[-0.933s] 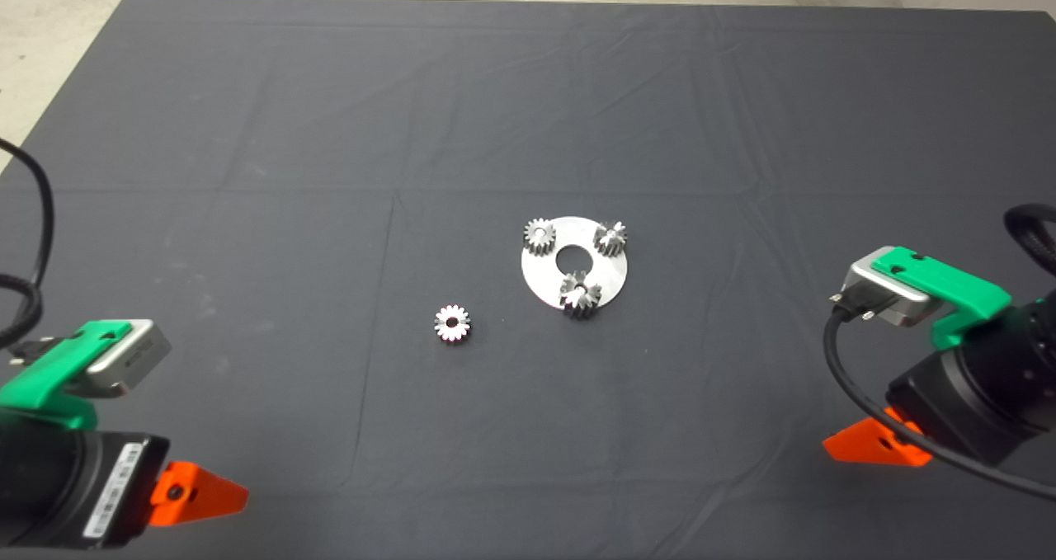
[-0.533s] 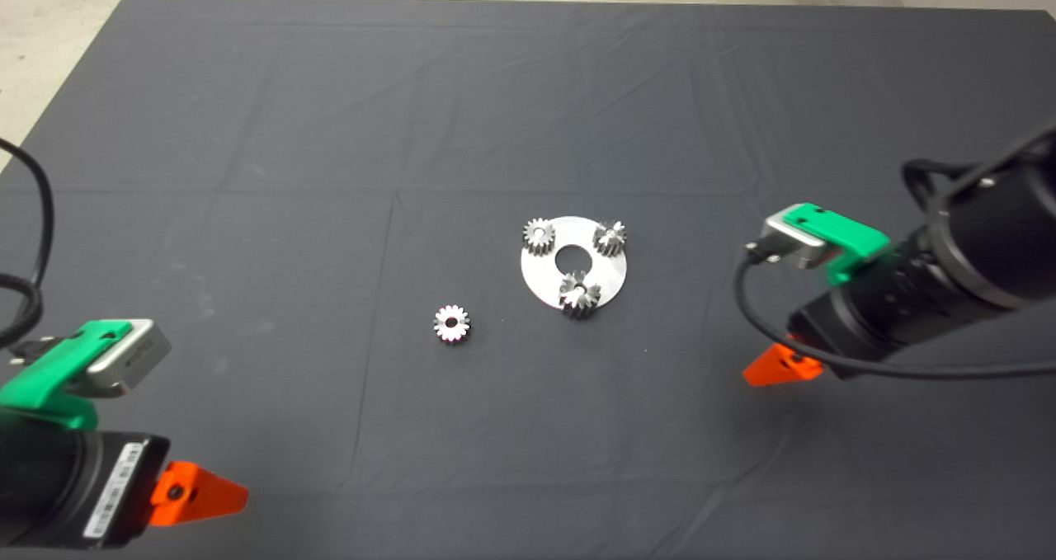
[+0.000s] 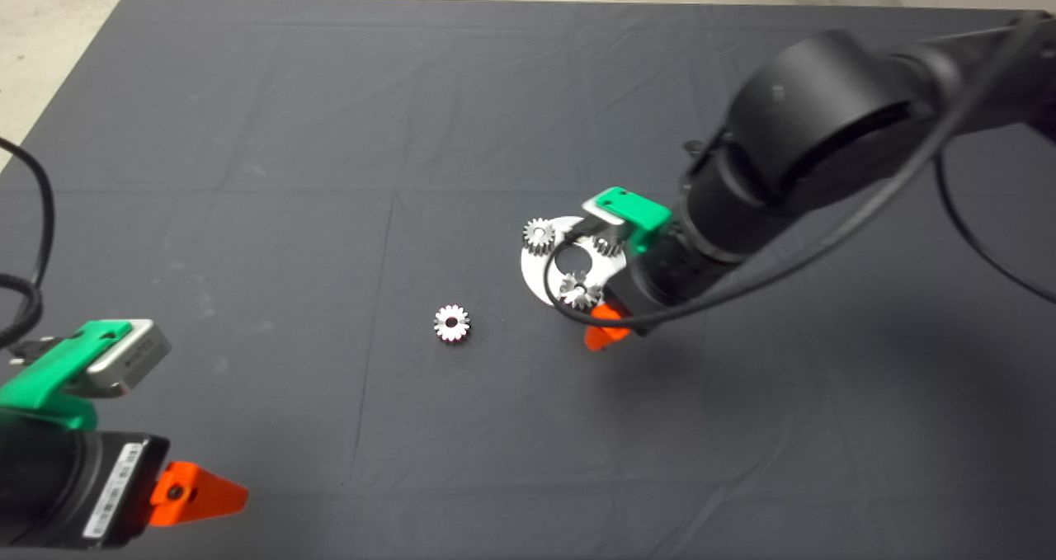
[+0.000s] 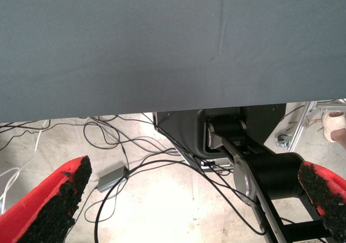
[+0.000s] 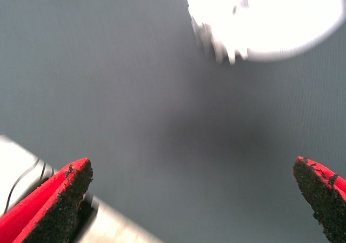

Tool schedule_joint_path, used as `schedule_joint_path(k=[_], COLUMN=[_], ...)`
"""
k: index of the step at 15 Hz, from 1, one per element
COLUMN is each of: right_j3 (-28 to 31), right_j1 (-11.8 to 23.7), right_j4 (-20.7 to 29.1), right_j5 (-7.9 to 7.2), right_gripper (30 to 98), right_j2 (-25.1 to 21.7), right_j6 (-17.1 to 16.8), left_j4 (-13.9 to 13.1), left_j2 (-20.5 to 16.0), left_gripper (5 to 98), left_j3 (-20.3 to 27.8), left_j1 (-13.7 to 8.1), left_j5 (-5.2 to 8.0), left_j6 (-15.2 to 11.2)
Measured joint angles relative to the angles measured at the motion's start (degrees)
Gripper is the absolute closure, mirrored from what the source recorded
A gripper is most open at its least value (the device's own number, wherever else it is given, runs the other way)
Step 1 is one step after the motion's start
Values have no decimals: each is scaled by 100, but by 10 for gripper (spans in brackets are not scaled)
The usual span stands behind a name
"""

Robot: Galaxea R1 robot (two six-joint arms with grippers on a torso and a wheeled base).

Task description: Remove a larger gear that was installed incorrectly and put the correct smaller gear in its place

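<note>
Right wrist view: right tool (image 5: 192, 199) spread wide, empty, near larger gear (image 3: 580, 289); left tool (image 4: 194, 199) spread, parked.

Even overhead light, soft arm shadow on mat (image 3: 247, 131); rt wrist view blurred, plate (image 5: 270, 15) overexposed.

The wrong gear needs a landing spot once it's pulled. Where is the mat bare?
Bare: the mat left of the smaller gear, and the near strip between both arms. Crowded: round the plate, where the right gripper hangs by the larger gear.
</note>
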Motion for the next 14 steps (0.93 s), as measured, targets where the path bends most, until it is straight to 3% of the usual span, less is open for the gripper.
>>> schedule_joint_path(k=[3, 8, 14], right_j3=[-386, -892, -1136], right_j1=[-148, -493, -790], right_j4=[-304, -990, -1496], right_j5=[11, -10, -13], right_gripper=[305, 305, 305], right_j2=[292, 323, 320], right_j6=[-426, -1256, -1466], left_j4=[-1, 0, 0], left_j2=[13, 15, 11], left_gripper=[54, 54, 54], left_j3=[0, 0, 0], left_j1=[0, 0, 0], left_j5=[2, 2, 4], left_j6=[2, 4, 5])
